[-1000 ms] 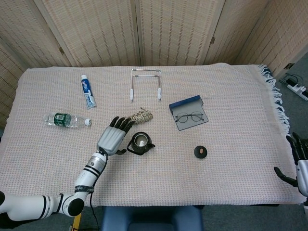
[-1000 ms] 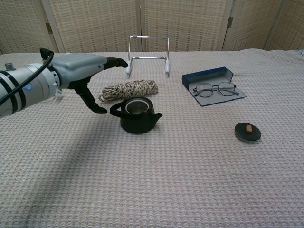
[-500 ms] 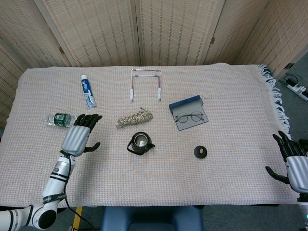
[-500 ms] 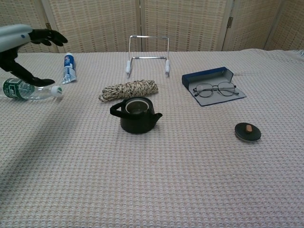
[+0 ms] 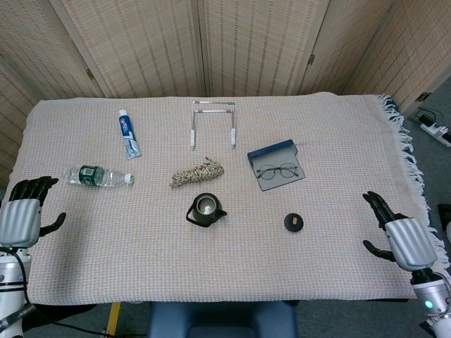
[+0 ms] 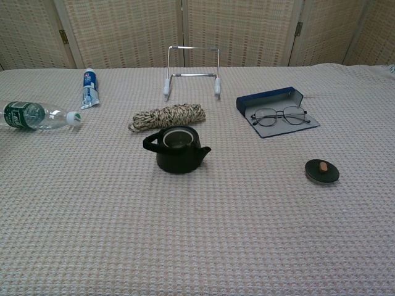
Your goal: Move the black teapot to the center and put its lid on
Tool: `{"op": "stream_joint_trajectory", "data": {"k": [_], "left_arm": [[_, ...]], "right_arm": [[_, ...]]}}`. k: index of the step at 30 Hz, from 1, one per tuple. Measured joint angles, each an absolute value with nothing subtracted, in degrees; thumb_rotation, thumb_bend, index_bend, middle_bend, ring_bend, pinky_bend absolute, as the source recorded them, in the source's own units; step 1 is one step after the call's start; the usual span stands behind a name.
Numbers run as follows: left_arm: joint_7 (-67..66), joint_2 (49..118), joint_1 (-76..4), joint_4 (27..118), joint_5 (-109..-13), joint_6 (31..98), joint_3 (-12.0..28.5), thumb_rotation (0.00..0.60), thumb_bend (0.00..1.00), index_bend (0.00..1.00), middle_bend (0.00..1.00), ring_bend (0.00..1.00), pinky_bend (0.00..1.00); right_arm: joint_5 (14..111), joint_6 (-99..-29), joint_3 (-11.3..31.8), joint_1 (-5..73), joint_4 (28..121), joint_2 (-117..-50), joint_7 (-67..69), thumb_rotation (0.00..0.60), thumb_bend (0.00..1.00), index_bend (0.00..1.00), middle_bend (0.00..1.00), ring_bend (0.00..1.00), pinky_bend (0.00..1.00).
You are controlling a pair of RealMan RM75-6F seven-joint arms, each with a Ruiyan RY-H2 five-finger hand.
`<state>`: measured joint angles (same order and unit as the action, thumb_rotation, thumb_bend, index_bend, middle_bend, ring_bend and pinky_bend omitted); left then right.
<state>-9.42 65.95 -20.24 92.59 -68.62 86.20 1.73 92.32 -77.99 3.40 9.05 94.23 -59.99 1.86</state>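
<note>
Woven screens close off the back of the room, and in front of them a pale, textured cloth covers the surface point(image 5: 338, 127) from edge to edge. Right around the middle sits the black teapot point(image 6: 177, 150), upright, mouth uncovered, handle to the left in the chest view and spout to the right. Its lid point(image 6: 321, 171) lies flat on the cloth well off to the right, knob up, apart from everything else.

Just behind the teapot there's a coil of rope point(image 6: 167, 116), close to the pot's rim but not touching as far as the head view shows. Further back stands a bent metal wire stand point(image 6: 191, 73). To the right, an open blue glasses case point(image 6: 273, 100) with a pair of spectacles point(image 6: 280, 115) resting on it. Over on the left, a tube of toothpaste point(image 6: 89, 87) and a plastic water bottle point(image 6: 37, 116) lying on its side, cap pointing toward the centre.

Now the hands, and only the head view has them. The left hand point(image 5: 22, 215) hangs at the near left edge of the surface, fingers apart, holding nothing. The right hand point(image 5: 399, 232) is over the near right edge by the cloth's fringe, fingers spread, holding nothing too. Both are well apart from teapot and lid.
</note>
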Motion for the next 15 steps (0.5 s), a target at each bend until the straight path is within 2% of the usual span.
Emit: {"op": "stream_joint_trajectory", "data": {"k": [4,10,15], "left_arm": [[-7.98,64.72,-17.43,92.29,-69.21,87.02,1.1,0.6,0.25,0.18,0.15,0.13,0.1],[-6.37,64.53,-14.08,90.16,-71.21,89.5,1.04,0.6,0.25,0.18,0.15,0.12,0.07],[-5.38,64.13,-11.98,90.57,-72.91,90.0,0.84,0.6,0.25,0.18,0.15,0.12,0.06]], "right_arm": [[92.61,-73.84,3.43,12.28,95.33,-60.97,-0.33,0.6,0.24,0.09,0.15,0.77,0.75],[92.55,-68.86,3.66,16.44,95.85,-63.53,-3.68,0.6,0.24,0.14,0.22,0.82,0.84],[91.1,-65.47,3.54,18.19,96.12,-65.22,-6.23,0.6,0.24,0.14,0.23,0.84,0.86]]}}
